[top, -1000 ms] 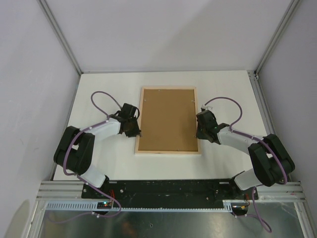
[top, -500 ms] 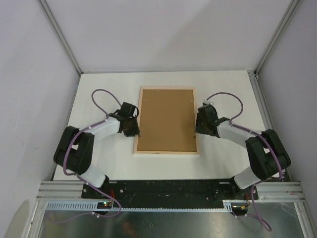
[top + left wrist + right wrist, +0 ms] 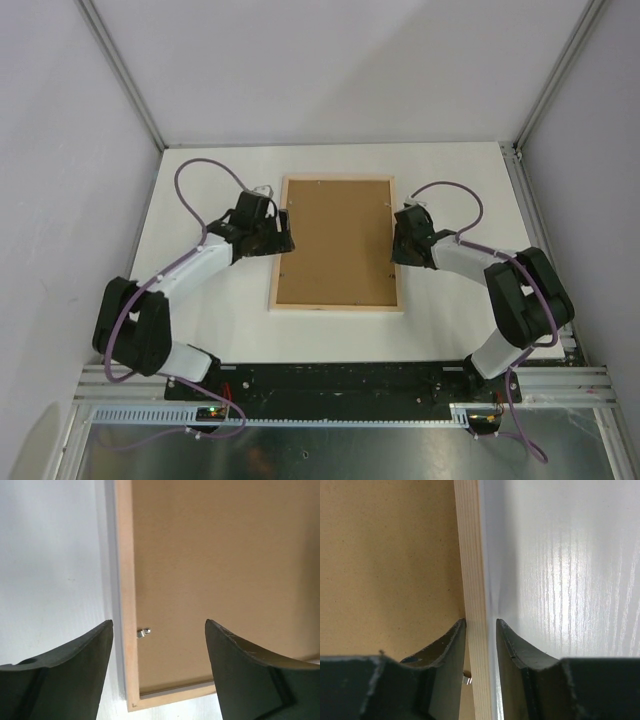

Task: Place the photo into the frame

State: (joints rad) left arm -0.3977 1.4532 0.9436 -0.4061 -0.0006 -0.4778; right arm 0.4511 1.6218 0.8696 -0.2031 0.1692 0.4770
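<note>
At the near edge of the white table [image 3: 450, 170] the two arms are reaching forward and inward from their bases, each trailing a purple cable [image 3: 195, 175]; between them the frame [image 3: 335, 306] is lying flat in the middle of the table, back side up, its pale wood rails showing all round; a brown backing board [image 3: 338, 240] is sitting inside the rails and covering the whole opening, so whatever lies beneath is hidden; the near short rail is facing the bases, with bare table between.

A little farther in, the right gripper [image 3: 481, 622] is straddling the frame's right long rail about halfway along; one finger is sitting over the backing board and the other over the table, both very close against the wood; I cannot tell whether they are pinching it or merely flanking it; a small metal tab [image 3: 466, 680] is showing at the rail's inner edge.

About level with it on the other side, the left gripper [image 3: 157, 625] is hovering over the left long rail, fingers spread wide apart and gripping nothing; a second metal tab [image 3: 143, 632] is lying on the board just inside that rail.

Beyond both grippers the far short rail is lying parallel to the back wall [image 3: 340, 70], a strip of table between them.
</note>
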